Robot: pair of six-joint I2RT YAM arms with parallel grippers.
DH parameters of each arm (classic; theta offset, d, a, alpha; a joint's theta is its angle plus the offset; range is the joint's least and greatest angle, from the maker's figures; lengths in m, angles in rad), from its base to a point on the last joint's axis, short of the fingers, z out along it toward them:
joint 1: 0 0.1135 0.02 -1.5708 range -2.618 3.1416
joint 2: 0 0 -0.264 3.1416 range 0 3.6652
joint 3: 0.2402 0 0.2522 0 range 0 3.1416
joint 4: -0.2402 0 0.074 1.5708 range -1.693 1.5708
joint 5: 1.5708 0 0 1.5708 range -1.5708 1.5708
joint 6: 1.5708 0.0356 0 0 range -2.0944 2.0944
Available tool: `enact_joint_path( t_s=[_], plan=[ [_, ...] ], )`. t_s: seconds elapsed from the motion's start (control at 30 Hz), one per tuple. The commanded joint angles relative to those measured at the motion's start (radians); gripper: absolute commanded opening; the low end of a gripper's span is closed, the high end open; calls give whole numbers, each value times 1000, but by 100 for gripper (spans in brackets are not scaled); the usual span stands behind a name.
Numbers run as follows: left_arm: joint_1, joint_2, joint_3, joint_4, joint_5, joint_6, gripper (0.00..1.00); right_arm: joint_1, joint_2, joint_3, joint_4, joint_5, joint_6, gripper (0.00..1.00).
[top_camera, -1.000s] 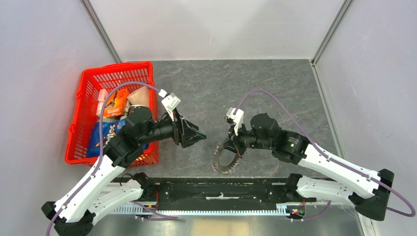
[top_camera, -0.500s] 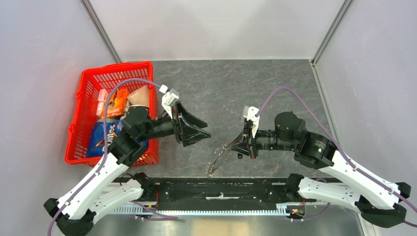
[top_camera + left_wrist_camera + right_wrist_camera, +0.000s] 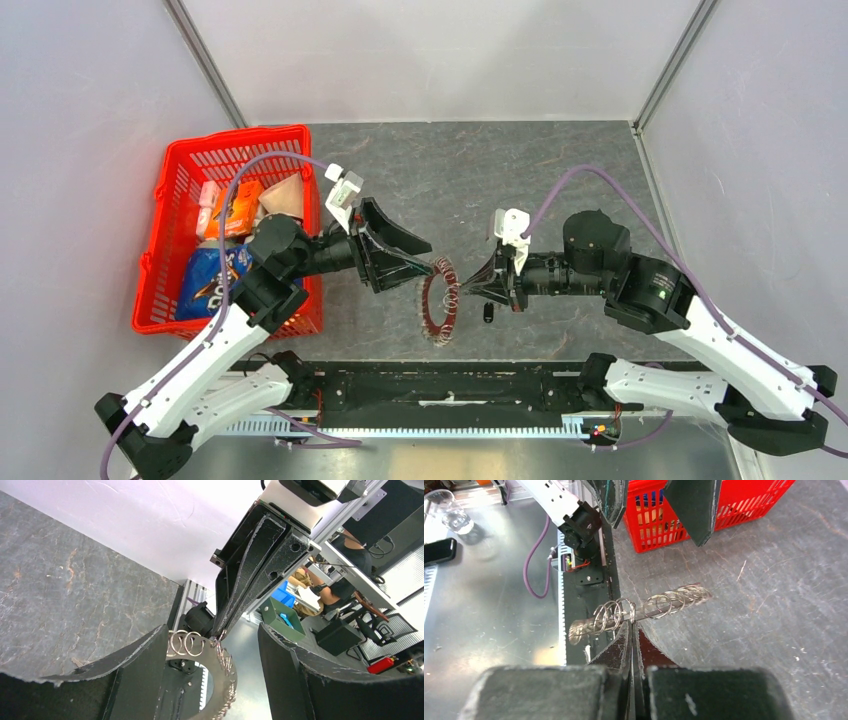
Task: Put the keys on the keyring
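Note:
The keyring [image 3: 438,300] is a dark flat ring hung with many small silvery loops. It stands on edge in the air between the two arms. My right gripper [image 3: 482,287] is shut on its rim, and in the right wrist view the jaws [image 3: 631,626] pinch the keyring [image 3: 649,607] among the loops. My left gripper [image 3: 424,262] is open just left of the ring. In the left wrist view its fingers [image 3: 145,665] flank the keyring [image 3: 222,667] without touching it. A tiny black oblong key [image 3: 487,313] lies on the table under the right gripper.
A red basket [image 3: 180,185] full of snack packets stands at the left, close behind the left arm, and shows again as the red basket [image 3: 744,502] in the right wrist view. The black rail [image 3: 450,385] with the arm bases runs along the near edge. Grey walls close the back and sides.
The right gripper has lifted the keyring off the table and turned it at a slant to the top camera. The left gripper has moved right, up to the ring, staying open.

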State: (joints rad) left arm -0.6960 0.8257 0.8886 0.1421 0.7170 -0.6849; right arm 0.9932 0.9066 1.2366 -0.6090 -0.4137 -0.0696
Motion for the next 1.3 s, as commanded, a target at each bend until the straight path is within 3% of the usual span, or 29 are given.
enact_joint_path(
  t_s=[0.0,0.07,0.1,0.17,0.2,0.27,0.3,0.37,0.4,0.5,0.57,0.6,0.7,0.73,0.8,0.83,0.93,0.97,1.03,1.07,1.13,1.2,1.23,1.27],
  plan=[
    [3,-10,-8,85,29,-54,72,5,-13,54,4,46,-117,0],
    [3,-14,-10,85,29,-57,72,5,-11,40,34,235,-135,0],
    [3,-18,-11,85,29,-57,72,5,3,51,16,257,-152,0],
    [3,-25,-14,79,26,-55,72,5,31,83,-36,117,-160,0],
    [2,-27,-14,71,24,-51,72,5,34,81,-28,124,-155,0],
    [3,-35,-19,62,17,-43,72,5,40,48,31,369,-149,0],
    [3,-37,-21,62,13,-42,72,5,53,59,5,392,-160,0],
    [3,-39,-22,58,14,-42,72,5,75,98,-63,146,-159,0],
    [3,-40,-23,52,15,-37,72,7,66,84,-22,117,-132,0],
    [3,-38,-23,39,4,-27,72,10,48,28,74,481,-118,0],
    [3,-36,-24,39,13,-28,72,10,57,66,8,223,-127,0],
    [3,-38,-23,32,15,-24,72,11,56,61,33,192,-102,0],
    [3,-41,-25,17,1,-9,72,13,103,54,77,740,-82,0],
    [2,-41,-25,19,3,-12,72,14,134,96,5,723,-79,0],
    [2,-43,-25,16,12,-12,72,15,191,151,-102,331,-69,0],
    [3,-47,-25,9,8,-6,72,20,206,152,-106,283,-51,0],
    [3,-55,-27,-14,-6,13,72,6,221,109,-48,833,-26,0],
    [3,-58,-33,-6,-10,9,72,-11,237,136,-66,740,-7,0],
    [2,-53,-36,1,-9,7,72,-6,267,171,-74,376,22,0],
    [3,-47,-32,-3,-7,7,72,-1,290,196,-112,421,19,0],
    [3,-49,-27,-13,4,6,72,-7,300,200,-159,696,4,0],
    [3,-62,-35,-17,2,15,72,-13,273,203,-160,430,-2,0],
    [2,-68,-37,-30,-7,28,72,-9,259,195,-141,372,17,0],
    [3,-72,-36,-40,-19,37,72,-7,251,184,-134,474,26,0]
  ],
)
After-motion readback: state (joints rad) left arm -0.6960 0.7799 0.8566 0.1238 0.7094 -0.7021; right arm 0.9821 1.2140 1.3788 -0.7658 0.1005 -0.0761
